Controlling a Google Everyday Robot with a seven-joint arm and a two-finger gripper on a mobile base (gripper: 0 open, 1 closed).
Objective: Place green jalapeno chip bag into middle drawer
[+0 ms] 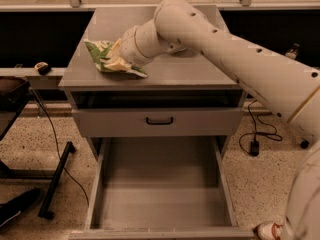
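One drawer stands pulled fully out at the near side: the middle drawer [160, 204], its flat grey floor bare and open from above. Directly behind and above it sits a closed drawer front [210, 123] with a black handle [159, 120].

Above that is the table [200, 74]. The green jalapeno chip bag [99, 53] lies flat on it, near the left edge and closer to the front-left corner than to the far one. The gripper [116, 63] is down on the bag's right-hand part, and the arm [240, 54] reaches in across the table from the right edge. Whether the gripper has closed on the bag cannot be told; the wrist hides the contact.

Step in hand, as judged: securing the bag for transfer.

1. Confirm a firm hold on the body of the bag; crinkly foil is likely to slip.
2. Lift straight up until the bag clears the table.
3. Carry it past the front edge, over the drawer's centre.
4. Lower between the side walls, then release.
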